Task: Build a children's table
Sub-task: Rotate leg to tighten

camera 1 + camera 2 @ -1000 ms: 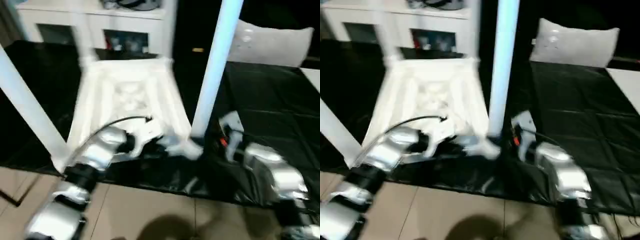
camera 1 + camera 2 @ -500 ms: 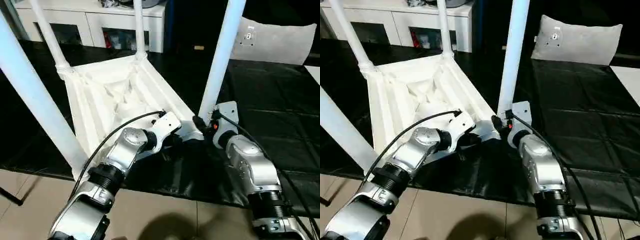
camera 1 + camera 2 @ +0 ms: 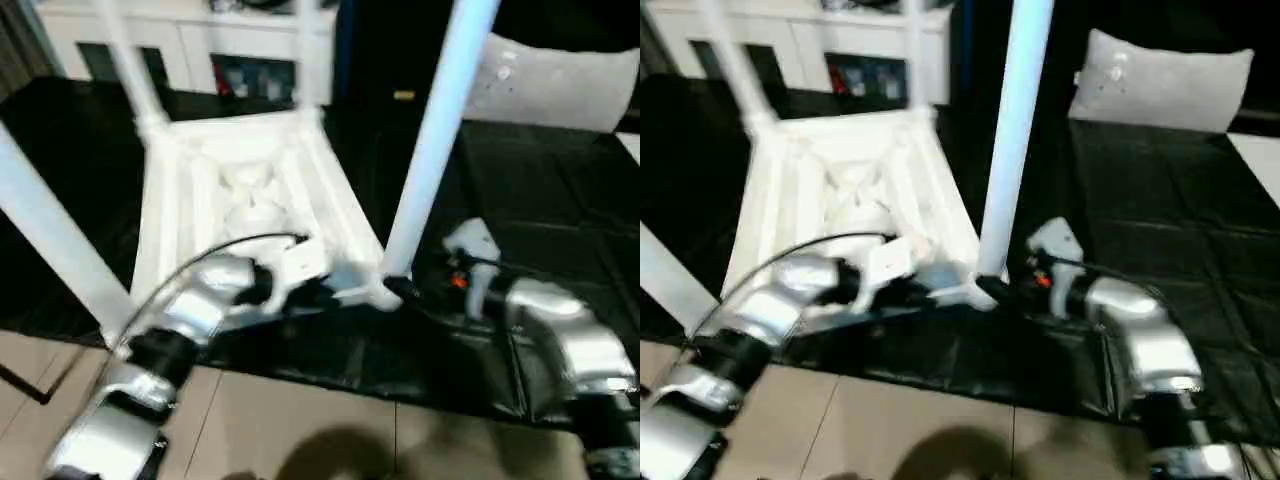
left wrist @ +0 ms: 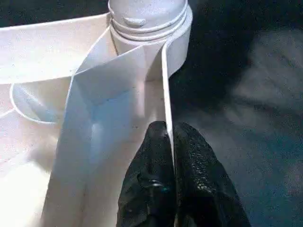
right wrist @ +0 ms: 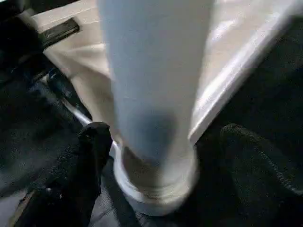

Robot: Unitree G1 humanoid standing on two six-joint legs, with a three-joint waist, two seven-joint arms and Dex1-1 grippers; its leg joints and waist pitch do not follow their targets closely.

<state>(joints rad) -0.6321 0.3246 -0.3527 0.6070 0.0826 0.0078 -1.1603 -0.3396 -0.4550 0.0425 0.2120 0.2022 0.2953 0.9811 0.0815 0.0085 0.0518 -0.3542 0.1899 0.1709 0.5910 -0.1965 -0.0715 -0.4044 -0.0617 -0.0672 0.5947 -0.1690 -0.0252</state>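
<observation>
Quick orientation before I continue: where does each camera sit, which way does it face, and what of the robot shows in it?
Head stereo pair: looks forward and down at the upturned tabletop; both silver forearms show.
Left wrist: looks along the left end effector, shut on the tabletop's rim, toward a corner socket.
Right wrist: looks at the nearest leg between the right end effector's fingers.
Shared: that leg and its corner.

Silver forearms (image 3: pixel 200 300), black textured fingers (image 4: pixel 158 189), black cable (image 3: pixel 215 250), orange wrist marking (image 3: pixel 458 283)
</observation>
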